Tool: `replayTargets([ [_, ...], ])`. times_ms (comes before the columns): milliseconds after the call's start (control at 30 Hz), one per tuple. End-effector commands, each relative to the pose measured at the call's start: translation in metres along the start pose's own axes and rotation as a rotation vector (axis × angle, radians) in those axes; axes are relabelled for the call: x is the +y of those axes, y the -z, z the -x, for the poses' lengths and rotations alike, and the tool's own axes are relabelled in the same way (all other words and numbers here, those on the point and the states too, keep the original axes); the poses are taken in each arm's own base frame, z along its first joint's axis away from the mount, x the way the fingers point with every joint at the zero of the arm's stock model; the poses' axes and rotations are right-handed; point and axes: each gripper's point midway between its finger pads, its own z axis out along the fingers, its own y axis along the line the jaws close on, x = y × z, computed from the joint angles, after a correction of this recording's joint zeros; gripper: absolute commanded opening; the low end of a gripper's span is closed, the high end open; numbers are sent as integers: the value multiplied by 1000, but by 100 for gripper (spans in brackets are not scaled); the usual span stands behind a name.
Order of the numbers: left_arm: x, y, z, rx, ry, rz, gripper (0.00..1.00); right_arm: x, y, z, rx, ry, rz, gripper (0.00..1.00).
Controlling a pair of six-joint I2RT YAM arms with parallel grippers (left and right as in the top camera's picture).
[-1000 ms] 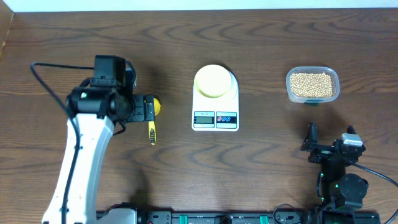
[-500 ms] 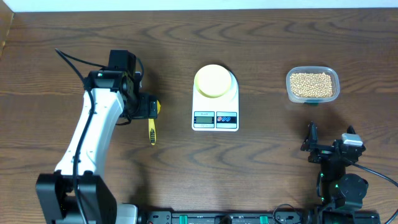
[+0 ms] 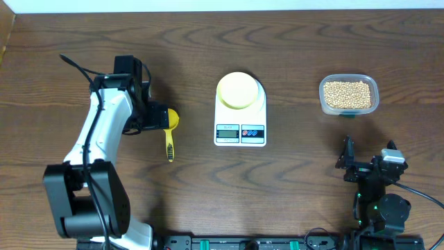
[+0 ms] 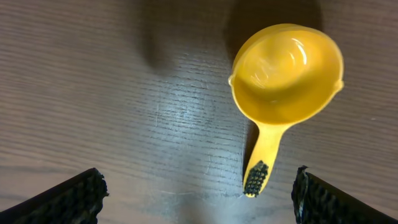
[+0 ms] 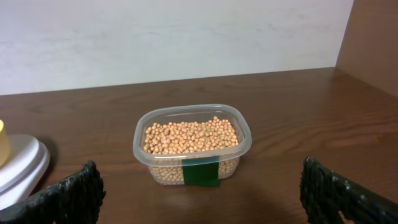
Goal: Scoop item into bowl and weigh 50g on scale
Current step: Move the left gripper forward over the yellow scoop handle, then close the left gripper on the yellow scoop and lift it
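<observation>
Beans (image 5: 189, 137) in clear tub (image 5: 244, 147) on dark wood-grain worktop (image 3: 291, 194); white wall (image 5: 186, 37) only in right wrist and overhead views. Left gripper (image 4: 199, 199), right gripper (image 5: 202, 196) released, empty.

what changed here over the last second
The left gripper came down towards the table, leaving more of the yellow scoop showing. Its fingers stayed open, and it took hold of nothing. The scoop, scale, pale-yellow bowl, clear container and open right gripper stayed put.
</observation>
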Motion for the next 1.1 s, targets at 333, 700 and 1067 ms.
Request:
replayTargets([
  [333,-5,-28,22,-13,-20,-23,98,1,0,0,-1,10,5,99],
  [700,-5,-51,20,37,-21,-20,98,1,0,0,-1,10,5,99],
  [1067,-5,-64,18,67,-22,-18,98,1,0,0,-1,10,5,99],
])
